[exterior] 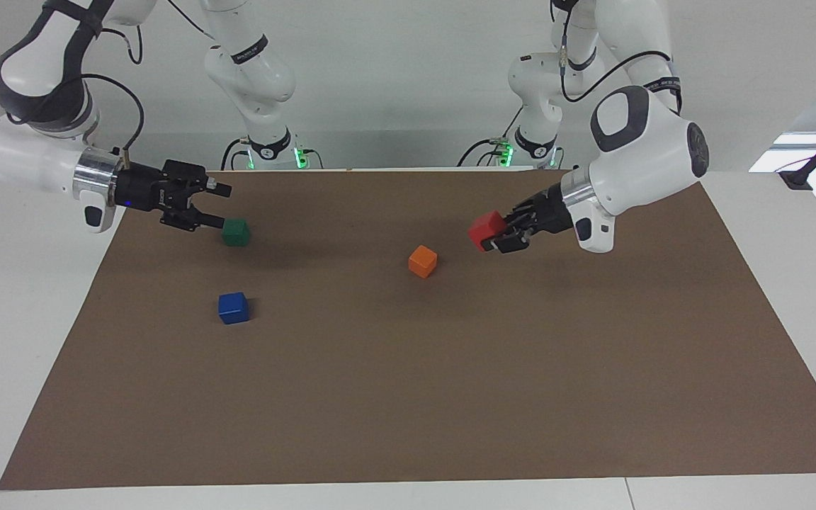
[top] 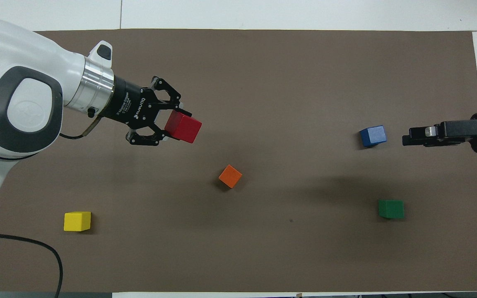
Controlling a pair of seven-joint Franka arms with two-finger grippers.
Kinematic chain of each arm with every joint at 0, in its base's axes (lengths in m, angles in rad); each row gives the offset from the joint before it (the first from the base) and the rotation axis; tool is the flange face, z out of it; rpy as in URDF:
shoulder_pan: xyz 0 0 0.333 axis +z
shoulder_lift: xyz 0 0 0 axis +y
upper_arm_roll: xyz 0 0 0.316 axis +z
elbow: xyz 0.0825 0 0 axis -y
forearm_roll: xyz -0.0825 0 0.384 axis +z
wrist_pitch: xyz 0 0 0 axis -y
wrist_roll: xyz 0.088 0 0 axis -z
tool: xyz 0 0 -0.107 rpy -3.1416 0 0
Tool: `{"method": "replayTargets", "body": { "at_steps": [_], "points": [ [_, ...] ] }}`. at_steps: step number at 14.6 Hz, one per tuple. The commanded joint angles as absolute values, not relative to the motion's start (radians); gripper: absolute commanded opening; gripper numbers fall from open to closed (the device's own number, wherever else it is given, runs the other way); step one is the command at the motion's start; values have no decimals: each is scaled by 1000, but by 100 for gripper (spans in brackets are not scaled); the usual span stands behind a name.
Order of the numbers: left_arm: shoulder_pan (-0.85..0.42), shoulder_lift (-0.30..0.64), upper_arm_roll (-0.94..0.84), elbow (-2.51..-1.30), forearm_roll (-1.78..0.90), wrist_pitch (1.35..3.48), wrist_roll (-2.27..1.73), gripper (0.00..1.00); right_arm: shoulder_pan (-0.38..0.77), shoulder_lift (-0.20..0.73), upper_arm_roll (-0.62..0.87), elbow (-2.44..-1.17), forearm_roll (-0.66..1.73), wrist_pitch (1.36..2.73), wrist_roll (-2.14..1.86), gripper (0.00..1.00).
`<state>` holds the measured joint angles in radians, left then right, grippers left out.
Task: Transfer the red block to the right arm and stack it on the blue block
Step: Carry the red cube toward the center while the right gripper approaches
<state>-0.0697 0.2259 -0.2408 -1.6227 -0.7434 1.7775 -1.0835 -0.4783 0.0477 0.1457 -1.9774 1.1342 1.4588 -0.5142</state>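
Note:
My left gripper (exterior: 494,234) (top: 171,124) is shut on the red block (exterior: 486,228) (top: 183,127) and holds it in the air over the mat, toward the left arm's end. The blue block (exterior: 234,308) (top: 373,136) rests on the mat toward the right arm's end. My right gripper (exterior: 218,205) (top: 406,138) hangs open and holds nothing, reaching in sideways over the mat's edge next to the blue block.
An orange cube (exterior: 423,261) (top: 230,176) lies near the mat's middle. A green cube (exterior: 236,232) (top: 391,209) sits nearer to the robots than the blue block. A yellow cube (top: 77,221) lies close to the left arm's base. The brown mat (exterior: 408,397) covers the table.

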Motion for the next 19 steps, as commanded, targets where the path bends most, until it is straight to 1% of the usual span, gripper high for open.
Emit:
{"method": "replayTargets", "body": {
  "at_steps": [1, 2, 4, 5, 6, 7, 9, 12, 16, 19],
  "points": [
    [-118, 187, -233, -1699, -888, 1874, -1166, 0, -520, 50, 156, -2069, 1262, 1402, -573, 100],
    [-141, 177, -233, -1721, -923, 1893, -1166, 0, -528, 83, 155, -2091, 1317, 1350, -618, 100],
    [-175, 144, -233, -1797, -1032, 1949, -1166, 0, -546, 176, 155, -2117, 1397, 1255, -685, 100],
    [-190, 124, -233, -1842, -1110, 1988, -1167, 0, -548, 201, 155, -2118, 1414, 1229, -689, 100],
    [-213, 100, -233, -1895, -1202, 2029, -1167, 0, -545, 213, 156, -2146, 1472, 1183, -684, 100],
    [-234, 78, -233, -1934, -1292, 2063, -1167, 0, -534, 212, 156, -2202, 1568, 1158, -675, 100],
    [-273, 71, -233, -1950, -1371, 2120, -1166, 0, -520, 210, 156, -2212, 1589, 1150, -670, 100],
    [-392, 72, -233, -1959, -1500, 2284, -1166, 0, -493, 210, 156, -2212, 1601, 1157, -673, 100],
    [-492, 74, -233, -1957, -1537, 2368, -1166, 0, -427, 212, 156, -2210, 1652, 1221, -680, 100],
    [-512, 78, -233, -1948, -1546, 2378, -1166, 0, -413, 213, 156, -2210, 1652, 1239, -696, 100]
  ]
}}
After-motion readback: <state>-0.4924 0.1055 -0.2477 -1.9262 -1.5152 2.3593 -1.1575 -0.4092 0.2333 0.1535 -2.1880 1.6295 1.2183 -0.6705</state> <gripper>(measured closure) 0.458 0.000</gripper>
